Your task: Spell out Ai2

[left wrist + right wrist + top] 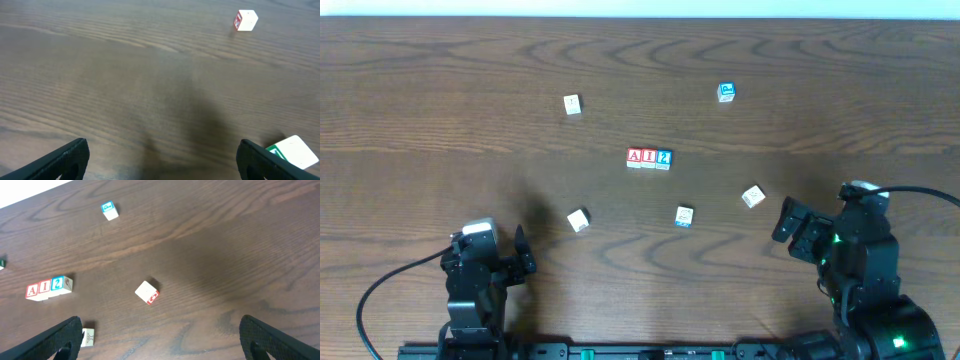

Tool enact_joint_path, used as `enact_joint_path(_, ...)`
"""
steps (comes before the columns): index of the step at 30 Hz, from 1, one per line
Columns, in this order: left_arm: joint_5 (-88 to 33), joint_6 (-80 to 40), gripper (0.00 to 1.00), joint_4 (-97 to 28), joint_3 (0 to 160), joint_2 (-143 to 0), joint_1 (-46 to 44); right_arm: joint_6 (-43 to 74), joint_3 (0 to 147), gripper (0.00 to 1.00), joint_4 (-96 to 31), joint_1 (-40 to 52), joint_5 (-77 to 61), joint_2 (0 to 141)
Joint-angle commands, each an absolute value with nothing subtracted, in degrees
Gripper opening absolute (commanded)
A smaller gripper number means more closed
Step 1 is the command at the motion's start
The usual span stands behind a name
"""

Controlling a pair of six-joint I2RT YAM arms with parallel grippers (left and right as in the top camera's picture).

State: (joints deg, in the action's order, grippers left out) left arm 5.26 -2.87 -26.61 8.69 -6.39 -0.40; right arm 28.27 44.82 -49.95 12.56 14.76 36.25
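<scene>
Ai2 row (649, 157) is sitting at the centre of the overhead frame: the red A cube (635, 158), red I cube (649, 158) and blue 2 cube (663, 158) are touching side by side, left to right, on the table (440, 100). The left gripper (162, 152) is hovering at lower left, jaws spread wide, gripping nothing. The right gripper (160, 330) is hovering at lower right, likewise wide and empty

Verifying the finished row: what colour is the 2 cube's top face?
Blue, on the 2 cube; clearest in the right wrist view.
</scene>
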Motion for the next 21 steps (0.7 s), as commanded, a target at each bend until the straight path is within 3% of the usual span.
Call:
enact_joint_path(1, 7.42, -3.84, 0.95, -25.87, 7.35, -4.67, 0.34, 29.12, 44.77, 0.99, -49.98, 11.64, 14.94, 36.01)
enact_joint_path(21, 8.97, -3.62, 0.95, -25.82, 7.33, -0.25, 0.73, 29.10, 44.77, 0.99, -49.98, 11.64, 14.94, 36.01)
